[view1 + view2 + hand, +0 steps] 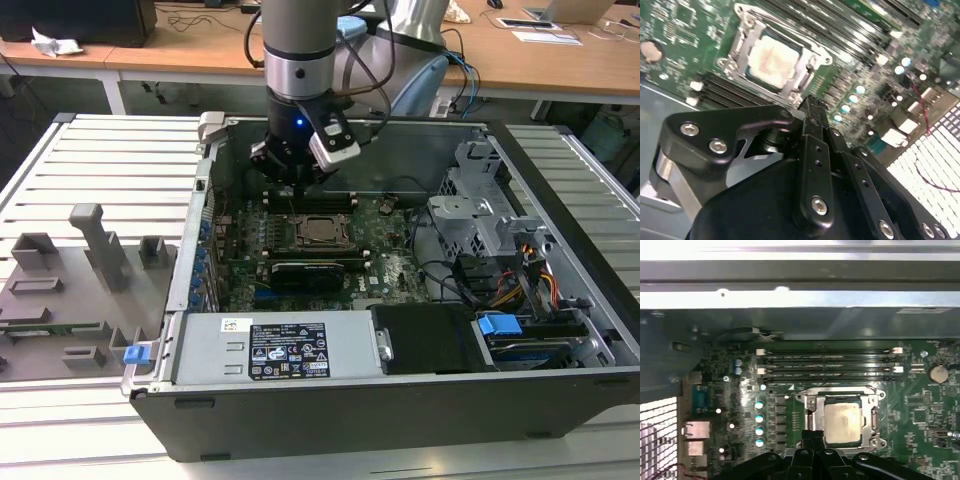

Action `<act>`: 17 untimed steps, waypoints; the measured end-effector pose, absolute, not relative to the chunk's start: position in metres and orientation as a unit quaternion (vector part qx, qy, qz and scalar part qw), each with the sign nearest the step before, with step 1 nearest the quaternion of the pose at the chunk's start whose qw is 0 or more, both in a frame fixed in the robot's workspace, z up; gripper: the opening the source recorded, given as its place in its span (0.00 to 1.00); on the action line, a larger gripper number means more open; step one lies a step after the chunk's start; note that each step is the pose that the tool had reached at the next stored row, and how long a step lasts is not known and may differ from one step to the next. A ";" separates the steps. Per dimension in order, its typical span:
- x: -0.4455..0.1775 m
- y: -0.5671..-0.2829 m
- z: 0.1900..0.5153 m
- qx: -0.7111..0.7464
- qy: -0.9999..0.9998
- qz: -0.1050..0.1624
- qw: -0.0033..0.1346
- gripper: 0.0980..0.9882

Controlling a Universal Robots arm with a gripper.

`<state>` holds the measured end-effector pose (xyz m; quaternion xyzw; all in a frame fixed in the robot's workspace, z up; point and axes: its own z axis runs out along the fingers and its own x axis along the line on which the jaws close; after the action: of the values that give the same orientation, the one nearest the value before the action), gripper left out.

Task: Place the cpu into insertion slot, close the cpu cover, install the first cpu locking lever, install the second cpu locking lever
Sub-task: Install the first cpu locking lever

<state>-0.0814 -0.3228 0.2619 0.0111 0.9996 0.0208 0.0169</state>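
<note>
The cpu [322, 230] sits in the insertion slot [840, 391] at the exterior view's centre, with the cpu cover [811, 407] lying flat around it. The gripper [290, 178] hovers just above, fingers closed on nothing. The print on the power supply label [288, 350] is too small to read.

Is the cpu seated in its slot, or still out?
In. In the first wrist view the cpu lies flat and square on the board, with the cover framing it.

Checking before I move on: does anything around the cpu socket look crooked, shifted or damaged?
Nothing stands out. The cpu lies flat and square in the window of the cpu cover, which sits level around it. The gripper hangs close by.
</note>
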 end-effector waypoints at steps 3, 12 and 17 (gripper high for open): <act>-0.083 -0.323 0.262 -0.009 1.000 0.022 0.016 0.01; -0.108 -0.314 0.261 -0.011 1.000 0.022 0.017 0.01; -0.110 -0.300 0.260 -0.013 1.000 0.022 0.017 0.01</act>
<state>-0.1096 -0.3003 0.2599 -0.0130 0.9995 0.0220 0.0172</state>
